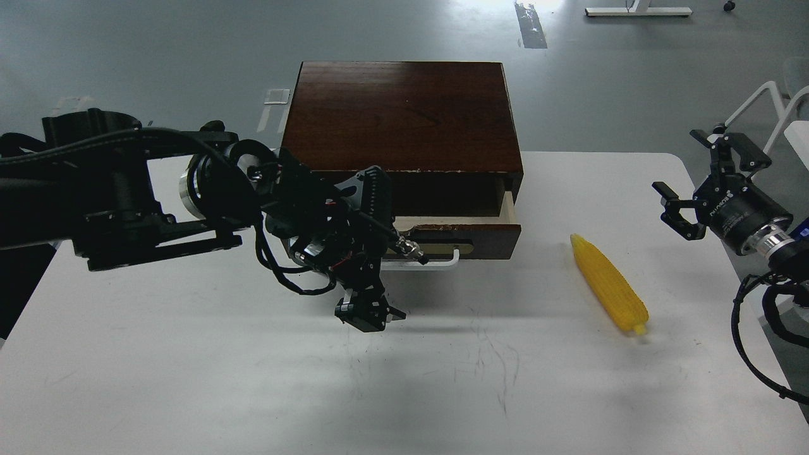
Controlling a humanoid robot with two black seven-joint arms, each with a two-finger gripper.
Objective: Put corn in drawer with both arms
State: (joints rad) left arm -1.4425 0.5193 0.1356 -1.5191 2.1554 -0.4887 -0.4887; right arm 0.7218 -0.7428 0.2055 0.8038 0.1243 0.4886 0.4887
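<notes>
**Drawer ajar, corn waiting on the table**

While my left gripper (370, 278) hangs in front of the drawer (464, 234), its fingers are a dark tangle from up here; I cannot tell how far apart they stand, but they do not grip the white handle (442, 260) and only sit close before it. The drawer itself is pulled out a little from the cabinet (404, 114), a pale strip of its side showing at the right; the gap looks too narrow yet for a cob to drop in.

The corn (610, 284) lies flat on the white table (189, 379), well to the right of the drawer, touching nothing, its narrow tip toward the cabinet and its thick end toward me. My right gripper (698, 183) hovers beyond it, fingers spread wide and holding nothing.

I judge the cob light, stiff and hollow, its kernel rows giving some bite though the plastic may be slick; being round, it may roll when nudged. I would close across its thick middle, fingers square to its length.
</notes>
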